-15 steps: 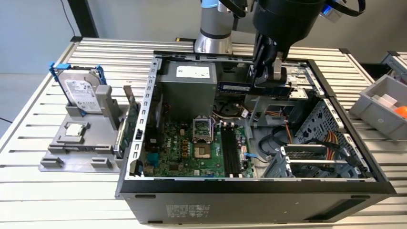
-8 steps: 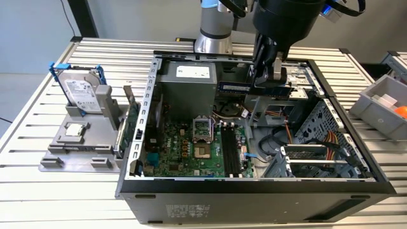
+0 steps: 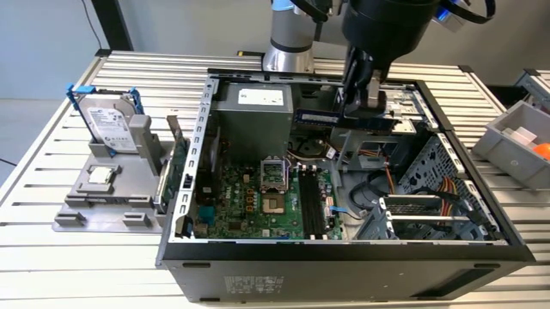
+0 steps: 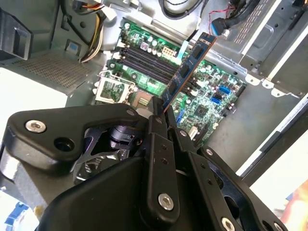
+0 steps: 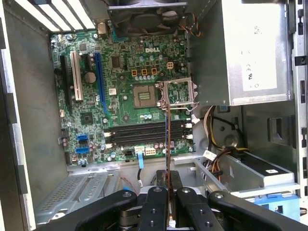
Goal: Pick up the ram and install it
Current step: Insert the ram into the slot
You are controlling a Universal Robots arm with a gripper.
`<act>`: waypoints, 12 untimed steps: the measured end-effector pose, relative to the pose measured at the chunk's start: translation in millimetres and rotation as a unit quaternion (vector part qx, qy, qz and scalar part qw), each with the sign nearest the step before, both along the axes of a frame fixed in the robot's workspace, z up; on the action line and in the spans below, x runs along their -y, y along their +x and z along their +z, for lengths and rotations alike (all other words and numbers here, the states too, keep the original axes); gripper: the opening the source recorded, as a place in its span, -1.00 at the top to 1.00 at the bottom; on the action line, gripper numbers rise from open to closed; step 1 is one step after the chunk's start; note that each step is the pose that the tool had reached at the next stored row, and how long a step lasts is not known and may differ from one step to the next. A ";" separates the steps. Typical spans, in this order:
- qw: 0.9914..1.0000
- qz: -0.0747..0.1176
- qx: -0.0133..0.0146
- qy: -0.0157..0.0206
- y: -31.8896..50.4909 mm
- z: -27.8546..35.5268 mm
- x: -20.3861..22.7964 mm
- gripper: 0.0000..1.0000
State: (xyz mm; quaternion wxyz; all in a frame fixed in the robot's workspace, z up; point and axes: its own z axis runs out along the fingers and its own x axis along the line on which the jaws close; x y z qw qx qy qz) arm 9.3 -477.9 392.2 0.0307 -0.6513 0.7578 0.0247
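Hanging over the open black and grey metal computer case (image 3: 344,270) in the exterior view, the thin, long, dark bluish-green ram stick (image 3: 331,119) sits level. It is well above the green motherboard (image 3: 249,199) and its long black memory slots (image 3: 311,206). The black two-fingered gripper (image 3: 368,111) is closed around it, off-centre toward the exterior view's right.

In the second wrist view, the ram (image 4: 188,70) juts out past the gripper (image 4: 161,113), with its small black chips facing the camera. The fingers (image 4: 155,126) press on its two flat faces. The slots (image 4: 149,60) lie beyond it, and no slot holds it yet.

In the first wrist view, the ram (image 5: 167,159) shows edge-on as a narrow line rising from the gripper (image 5: 167,202). That line crosses in front of the slots (image 5: 144,132).

The stick looks light and stiff, but probably brittle, with its chips and contact edge easily damaged. Pinching the flat faces seems right, since it leaves the insertion edge free. An off-centre hold could let the stick tilt when pressed.
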 end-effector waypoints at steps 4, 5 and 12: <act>1.000 -0.022 0.000 0.000 0.0 0.0 0.0 1.00; 1.000 -0.027 0.000 0.000 0.0 0.0 0.0 1.00; 0.999 -0.052 0.000 0.000 0.0 -0.1 0.1 1.00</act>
